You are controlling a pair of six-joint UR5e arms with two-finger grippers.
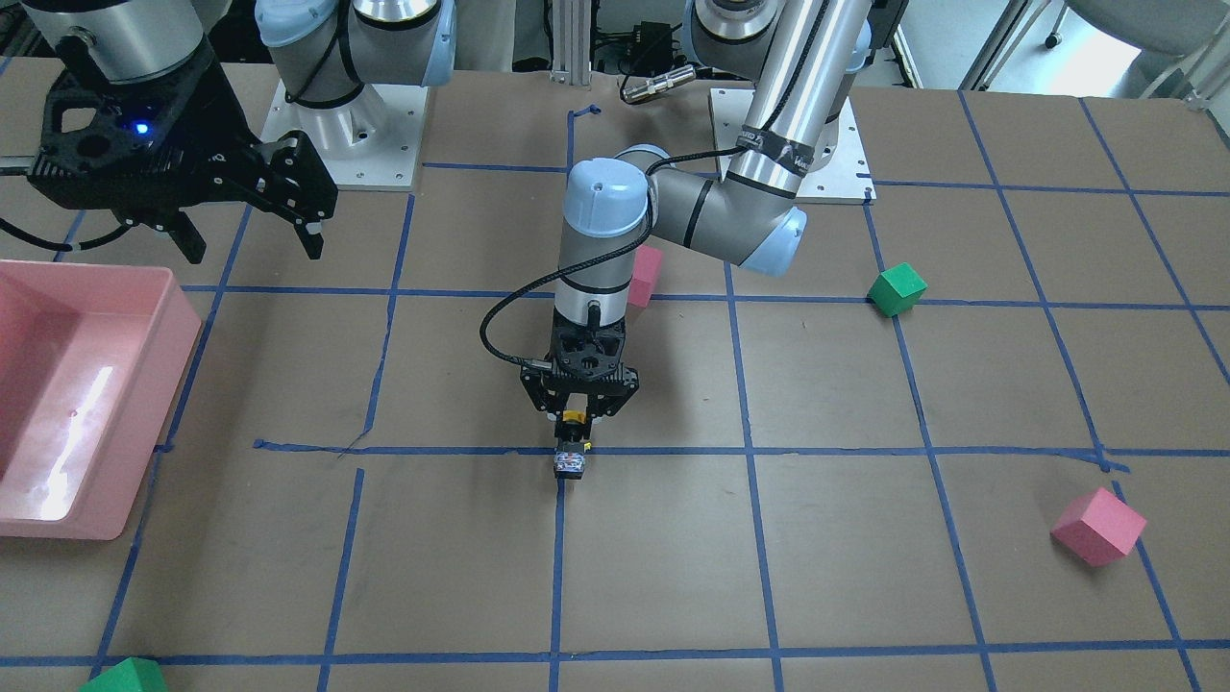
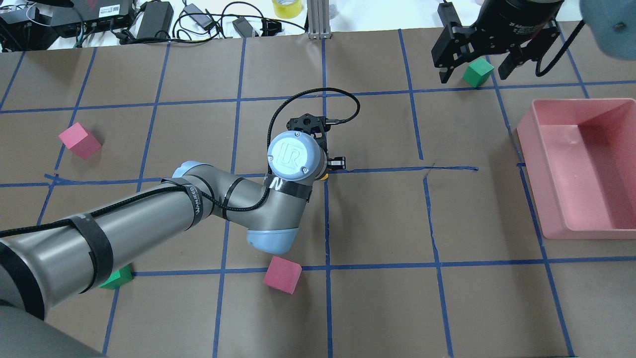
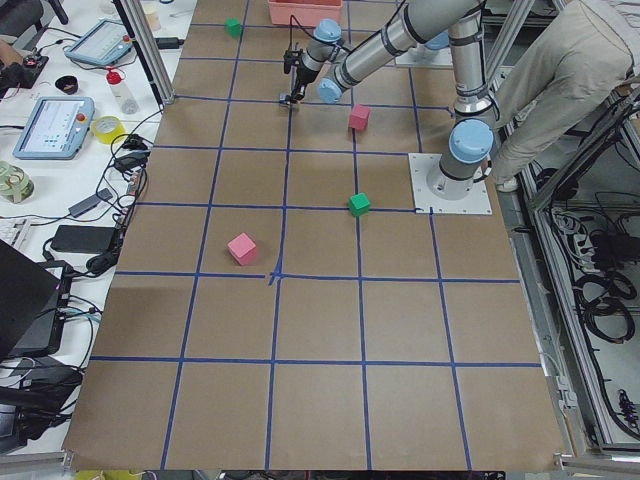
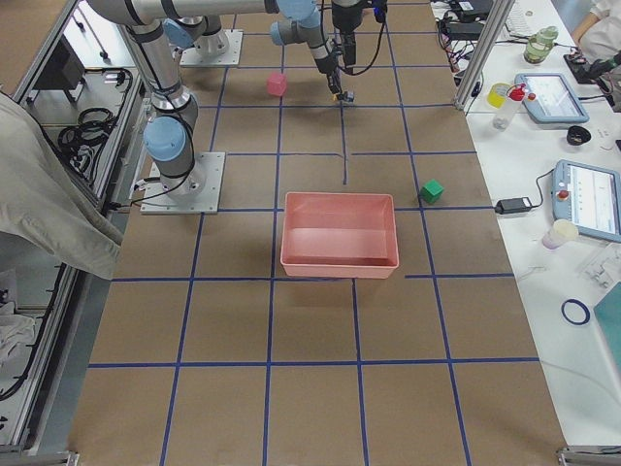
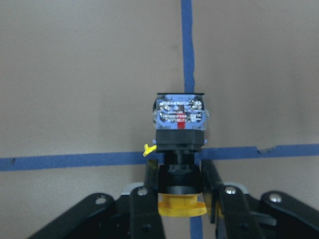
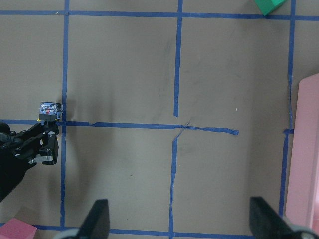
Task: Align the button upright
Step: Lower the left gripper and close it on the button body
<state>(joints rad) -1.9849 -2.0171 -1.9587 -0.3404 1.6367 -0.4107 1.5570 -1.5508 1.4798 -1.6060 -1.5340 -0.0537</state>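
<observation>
Left hand (image 5: pixel 179 167) clamps the button (image 5: pixel 179 119) by its black body.

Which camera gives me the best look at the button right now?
Left wrist-mounted: the button fills the centre, yellow cap nearest, contact block farthest, left gripper fingers flanking its black body. Front-facing shows it small below the gripper; right wrist shows only its block; overhead just a yellow sliver; side views, a speck.

Middle of the desk (image 1: pixel 826 384), at a tape crossing (image 1: pixel 560 450): button (image 1: pixel 570 463) between the fingers of the left pincer (image 1: pixel 575 432); on the robot's right: bin (image 1: pixel 168 375); high over the desk, bin-side of the button: right pincer (image 1: pixel 256 252); robot-side of the button: near cube (image 1: pixel 646 274); farther to the robot's left, well apart: side cube (image 1: pixel 897 288) and outer cube (image 1: pixel 1098 526).
</observation>
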